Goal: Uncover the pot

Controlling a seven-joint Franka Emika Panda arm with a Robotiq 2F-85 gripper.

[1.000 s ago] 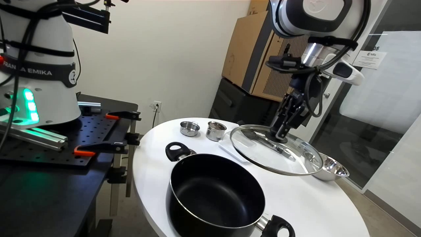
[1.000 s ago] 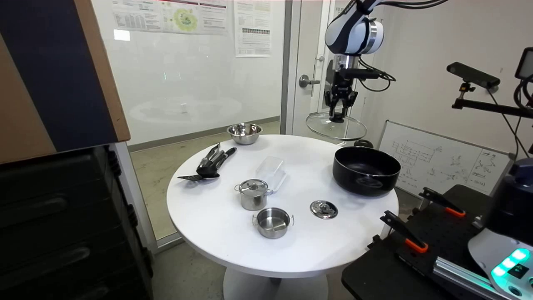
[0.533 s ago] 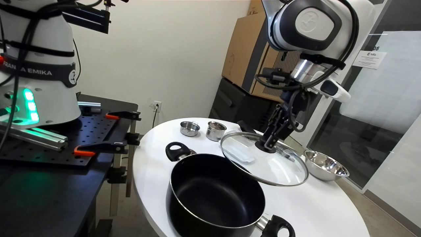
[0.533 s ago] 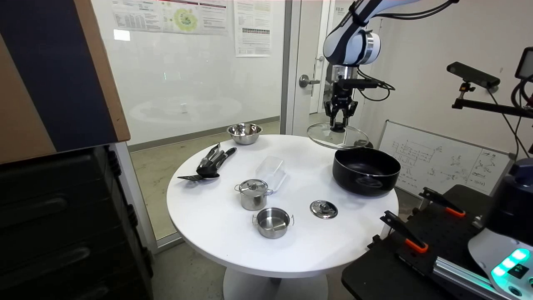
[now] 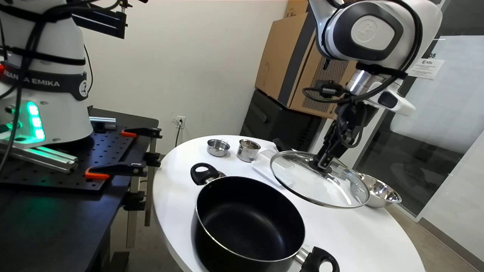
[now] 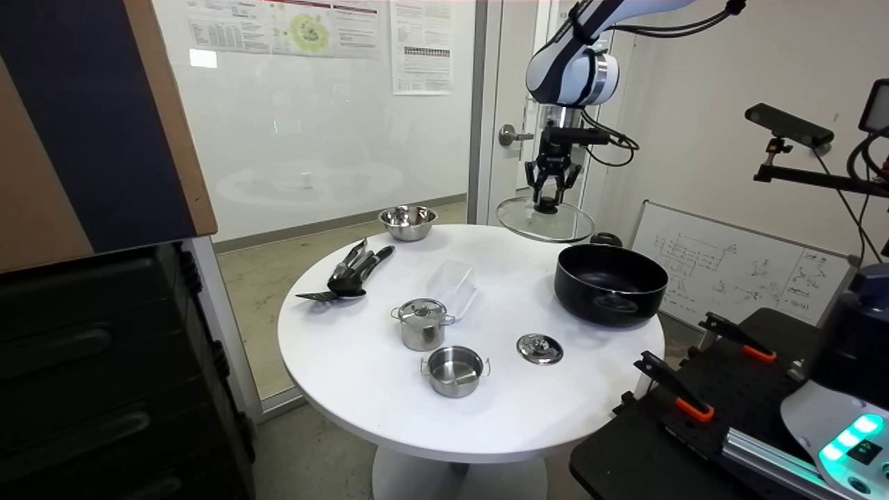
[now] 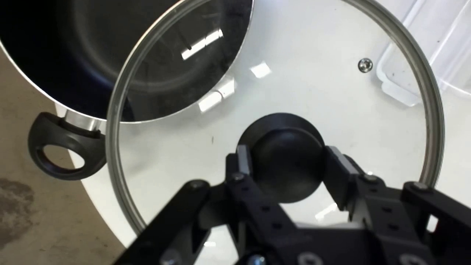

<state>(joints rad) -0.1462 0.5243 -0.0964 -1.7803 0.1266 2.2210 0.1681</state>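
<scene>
Pot: uncovered on the table near its edge, probably stiff and heavy, best taken by the side handles, with likely fragile glass lid above the table, knob pinched between the jaws of the gripper.

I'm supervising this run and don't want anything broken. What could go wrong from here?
The gripper holds the glass lid only by its black knob, so the lid might slip or twist. Lowered carelessly, it could overhang the white table, whose edge shows near the lid's rim in the wrist view. It might also catch the pot close by.
</scene>
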